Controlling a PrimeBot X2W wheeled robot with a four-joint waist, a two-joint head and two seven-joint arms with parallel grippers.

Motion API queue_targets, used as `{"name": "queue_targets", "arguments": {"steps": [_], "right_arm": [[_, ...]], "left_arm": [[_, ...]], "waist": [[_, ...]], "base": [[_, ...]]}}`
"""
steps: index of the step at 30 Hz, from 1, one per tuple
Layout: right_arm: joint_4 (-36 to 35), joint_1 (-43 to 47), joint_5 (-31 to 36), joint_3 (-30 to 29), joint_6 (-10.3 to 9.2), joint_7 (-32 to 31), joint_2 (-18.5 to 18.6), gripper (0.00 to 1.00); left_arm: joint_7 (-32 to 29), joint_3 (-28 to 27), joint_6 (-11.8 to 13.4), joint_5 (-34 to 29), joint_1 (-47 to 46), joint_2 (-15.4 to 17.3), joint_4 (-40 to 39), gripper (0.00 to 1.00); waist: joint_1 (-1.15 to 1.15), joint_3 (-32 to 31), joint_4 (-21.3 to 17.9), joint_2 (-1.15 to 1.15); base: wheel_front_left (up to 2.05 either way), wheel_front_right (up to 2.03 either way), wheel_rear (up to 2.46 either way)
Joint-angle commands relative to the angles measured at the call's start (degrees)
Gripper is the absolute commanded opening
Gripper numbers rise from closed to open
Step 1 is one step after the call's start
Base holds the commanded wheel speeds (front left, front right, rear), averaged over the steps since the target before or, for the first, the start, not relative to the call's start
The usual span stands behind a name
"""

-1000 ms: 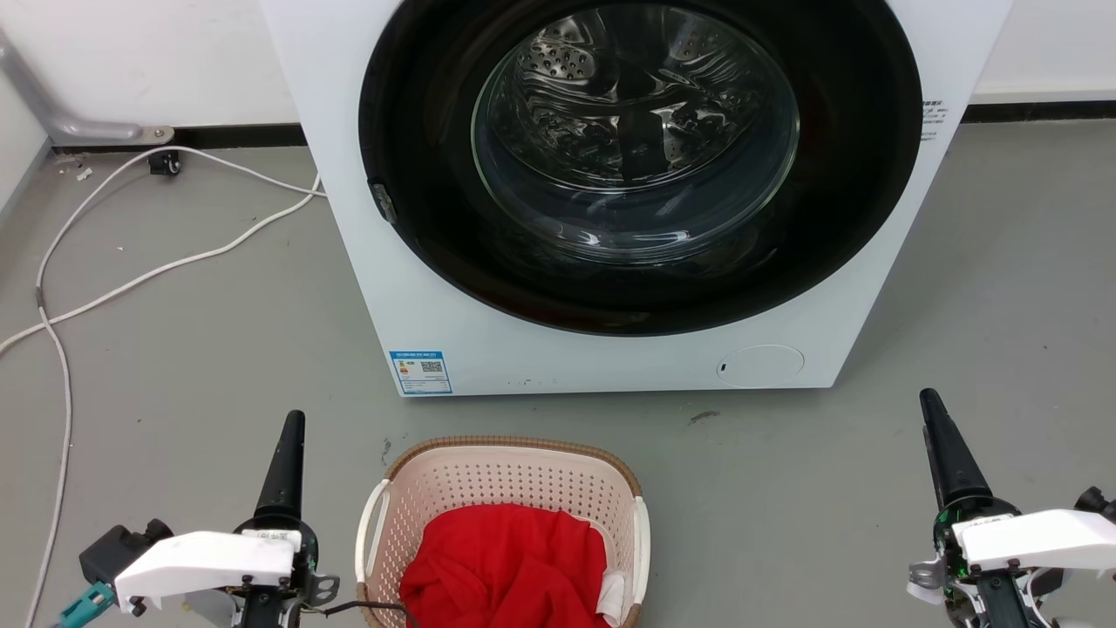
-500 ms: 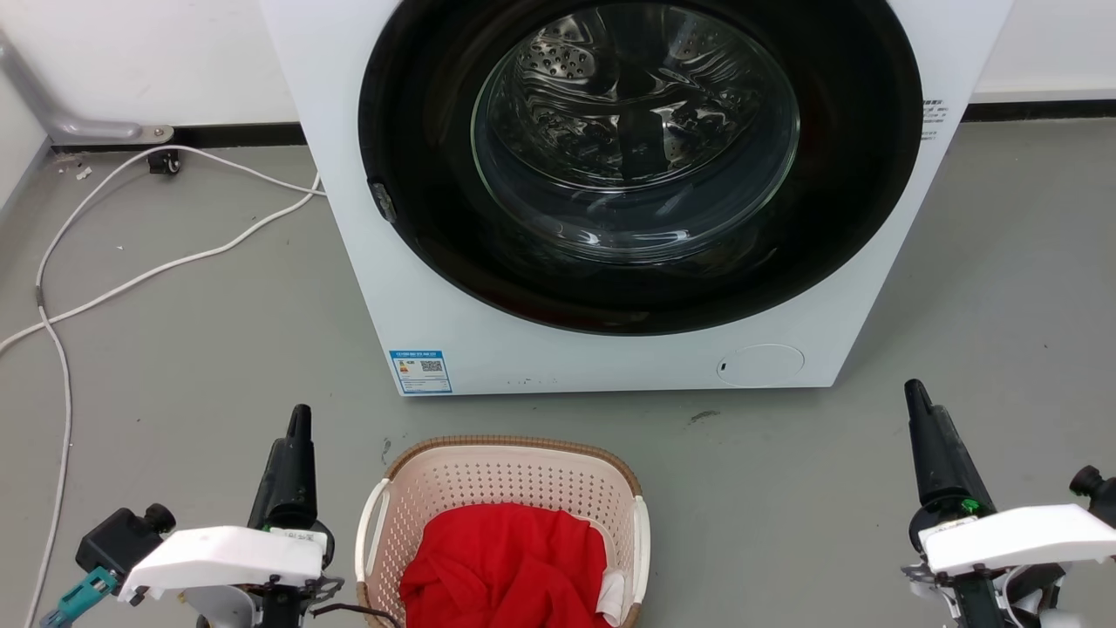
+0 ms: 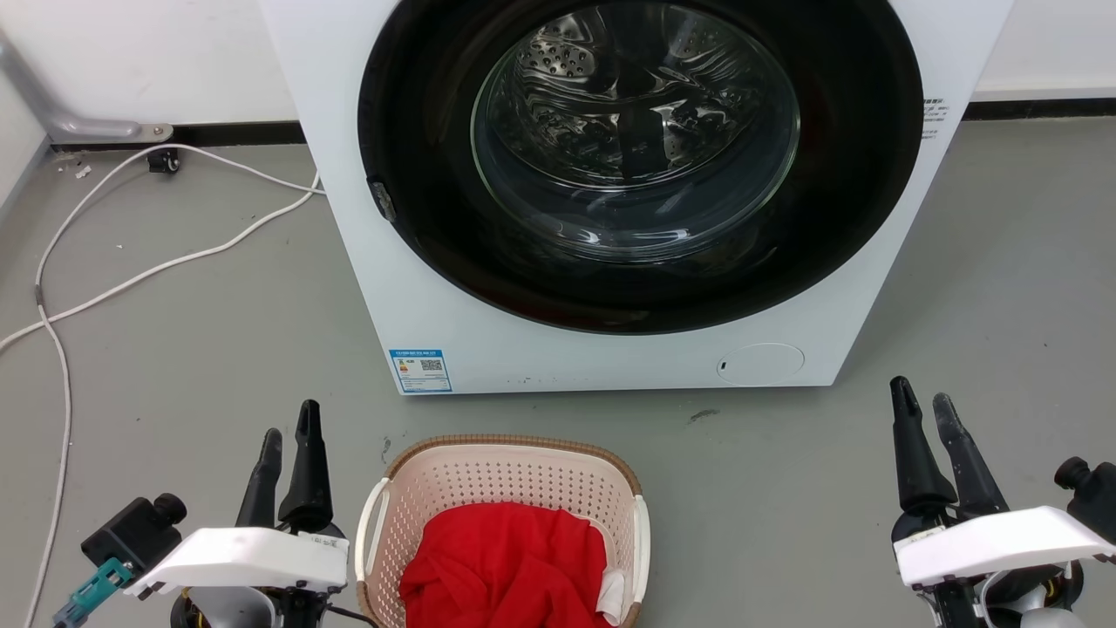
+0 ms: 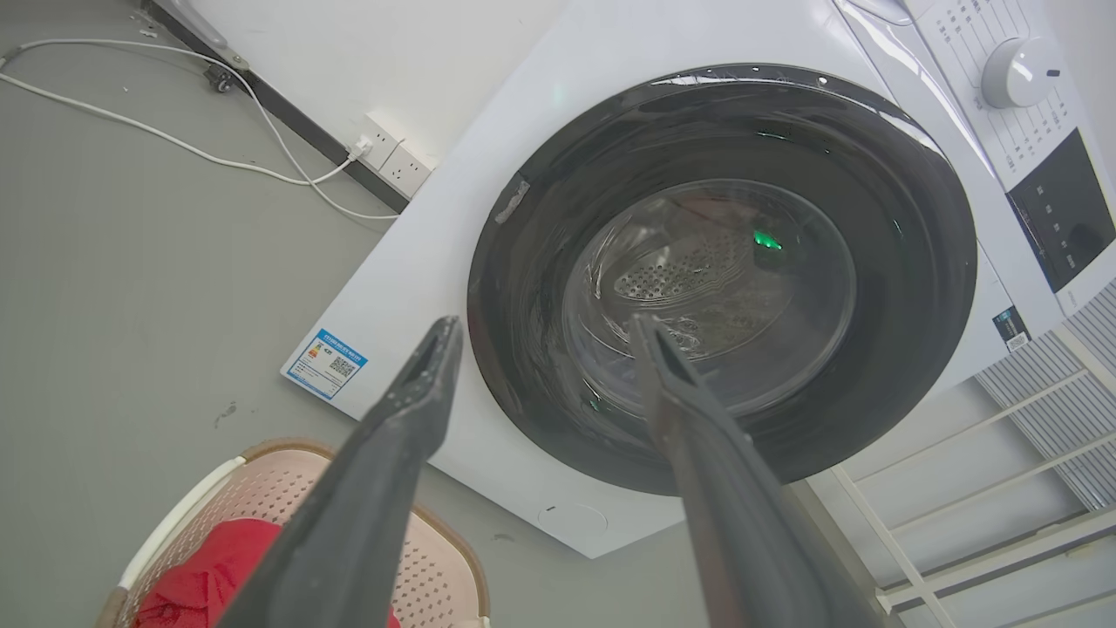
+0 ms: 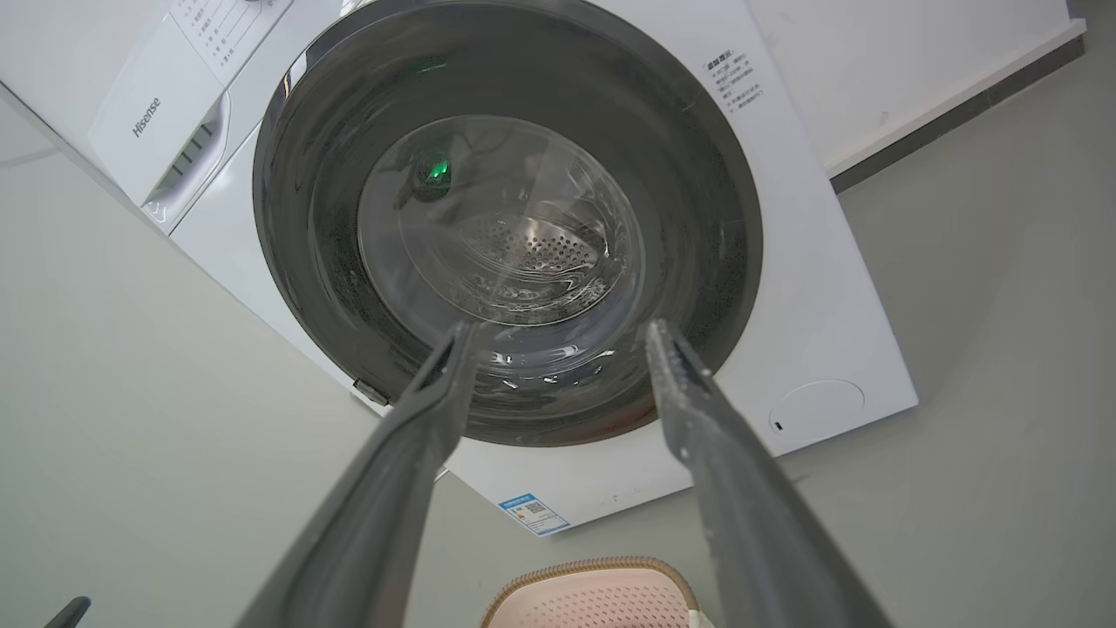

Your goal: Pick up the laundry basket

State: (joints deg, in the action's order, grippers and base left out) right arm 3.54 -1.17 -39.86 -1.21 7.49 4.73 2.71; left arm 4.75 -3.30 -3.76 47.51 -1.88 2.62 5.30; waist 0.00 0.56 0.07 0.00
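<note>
The laundry basket [image 3: 497, 475] is pale pink perforated plastic with a brown woven-look rim and white side handles. It sits on the grey floor at the bottom middle of the head view, holding a red cloth [image 3: 506, 563]. My left gripper [image 3: 290, 420] stands open just left of the basket, apart from it. Far to the basket's right, my right gripper [image 3: 921, 394] is open too. The left wrist view has the basket [image 4: 261, 471] at bottom left, past the open left gripper [image 4: 545, 324]. In the right wrist view the basket's rim [image 5: 593, 571] lies at the bottom between the open right gripper's [image 5: 558, 327] fingers.
A white washing machine [image 3: 453, 331] with a dark round glass door [image 3: 636, 157] stands right behind the basket. White cables [image 3: 131, 279] trail over the floor at the left, running to wall sockets [image 4: 392, 157]. A white rack [image 4: 1003, 488] stands beside the machine.
Both grippers have turned about their wrists, so two spread fingers now show on each instead of one. The left one shifted slightly right, the right one slightly left. The basket has not moved.
</note>
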Motion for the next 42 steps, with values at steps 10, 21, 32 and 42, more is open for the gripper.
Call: {"name": "queue_targets", "arguments": {"steps": [10,21,32,42], "right_arm": [[-1.93,0.35,10.07,0.63,0.0,2.24,0.19,1.0],[-2.15,1.23,17.64,0.67,0.0,4.03,0.2,1.0],[-2.62,1.92,24.13,1.0,0.0,5.43,0.22,1.0],[-2.62,2.39,29.87,1.31,0.0,6.73,0.23,1.0]], "left_arm": [[2.27,0.64,0.41,-9.14,0.63,0.27,-1.85,1.0],[4.0,0.91,0.5,-15.98,1.26,0.29,-2.37,1.0],[5.41,0.94,0.58,-21.93,1.96,0.29,-2.92,1.0],[6.76,1.38,0.92,-27.02,2.55,0.31,-3.07,1.0]], "waist": [[0.0,0.07,0.14,0.0],[0.0,0.02,0.16,0.0],[0.0,-0.03,0.14,0.0],[0.0,-0.1,0.13,0.0]], "base": [[0.0,0.0,0.0],[0.0,0.0,0.0],[0.0,0.0,0.0],[0.0,0.0,0.0]]}}
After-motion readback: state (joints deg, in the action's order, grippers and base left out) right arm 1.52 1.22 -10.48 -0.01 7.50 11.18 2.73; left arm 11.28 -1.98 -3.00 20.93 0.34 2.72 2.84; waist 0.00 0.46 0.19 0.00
